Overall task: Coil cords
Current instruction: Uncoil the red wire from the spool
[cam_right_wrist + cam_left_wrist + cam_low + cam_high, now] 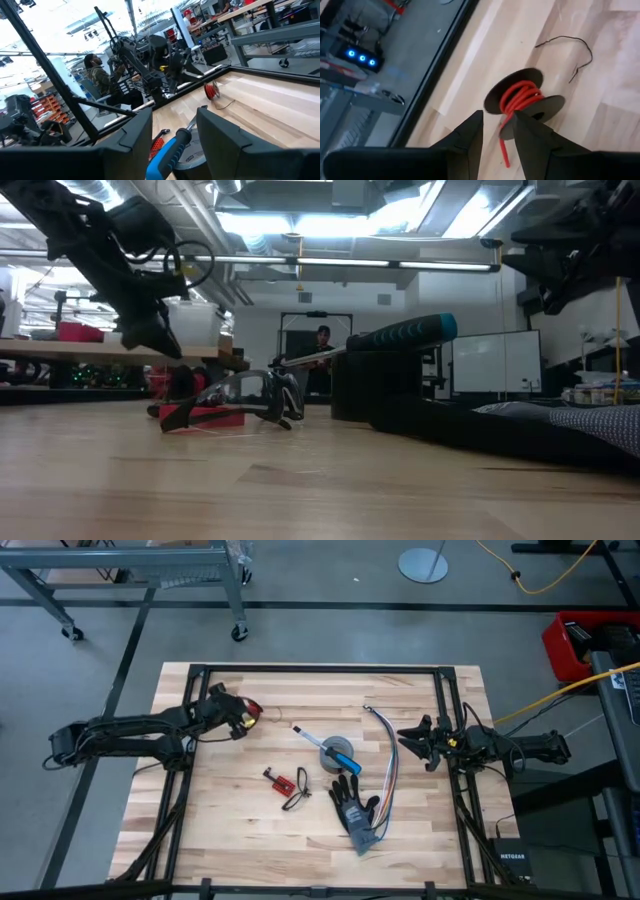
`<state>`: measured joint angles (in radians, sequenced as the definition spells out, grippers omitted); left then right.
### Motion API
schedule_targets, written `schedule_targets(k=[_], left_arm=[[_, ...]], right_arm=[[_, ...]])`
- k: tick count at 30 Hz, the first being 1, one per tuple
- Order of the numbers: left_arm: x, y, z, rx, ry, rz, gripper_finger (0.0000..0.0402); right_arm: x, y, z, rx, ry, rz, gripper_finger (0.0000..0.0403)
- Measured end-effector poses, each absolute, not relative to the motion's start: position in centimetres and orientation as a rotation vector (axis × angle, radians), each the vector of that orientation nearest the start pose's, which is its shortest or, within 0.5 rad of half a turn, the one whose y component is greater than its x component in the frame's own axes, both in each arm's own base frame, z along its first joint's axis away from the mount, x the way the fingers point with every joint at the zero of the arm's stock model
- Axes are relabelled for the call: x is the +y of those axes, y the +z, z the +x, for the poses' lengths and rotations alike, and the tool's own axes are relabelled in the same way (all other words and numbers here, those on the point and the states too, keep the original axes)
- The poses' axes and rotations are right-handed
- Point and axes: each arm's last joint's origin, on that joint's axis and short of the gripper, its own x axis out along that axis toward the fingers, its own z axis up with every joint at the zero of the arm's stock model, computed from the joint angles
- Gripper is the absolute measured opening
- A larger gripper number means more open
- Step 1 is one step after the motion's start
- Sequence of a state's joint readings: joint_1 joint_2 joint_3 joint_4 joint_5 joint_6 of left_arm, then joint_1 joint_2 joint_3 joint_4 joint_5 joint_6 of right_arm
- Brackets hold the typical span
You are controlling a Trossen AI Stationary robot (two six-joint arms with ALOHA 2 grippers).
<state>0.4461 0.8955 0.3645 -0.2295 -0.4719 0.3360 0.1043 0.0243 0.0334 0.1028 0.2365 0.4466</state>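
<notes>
Left gripper slightly parted, empty, above red cord spool; right gripper parted, empty.

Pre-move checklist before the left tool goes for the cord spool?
1. Left tool open: ok, fingers apart.
2. Red cord spool lined up: ok, just past the fingertips.
3. Cord gripped: not ok, the loose red tail only runs into the gap.
4. Thin black wire clear of the spool: ok, it lies apart on the table.
5. Right tool out of the way: ok, open, over by the ribbon wires.
</notes>
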Motion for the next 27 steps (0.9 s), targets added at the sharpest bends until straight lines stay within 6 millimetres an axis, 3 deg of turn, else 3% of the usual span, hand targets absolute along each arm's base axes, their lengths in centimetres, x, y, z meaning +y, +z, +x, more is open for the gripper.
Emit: schedule_targets(k=[17, 27], left_arm=[[9.7, 16.4, 14.1, 1.064, 0.589, 0.471, 0.01], [10.4, 16.4, 13.8, 1.033, 0.534, 0.434, 0.01]], right_arm=[[0.3, 18.3, 9.6, -0.141, -0.123, 0.459, 0.0158], [0.3, 18.3, 9.6, -0.142, -0.123, 0.459, 0.0158]])
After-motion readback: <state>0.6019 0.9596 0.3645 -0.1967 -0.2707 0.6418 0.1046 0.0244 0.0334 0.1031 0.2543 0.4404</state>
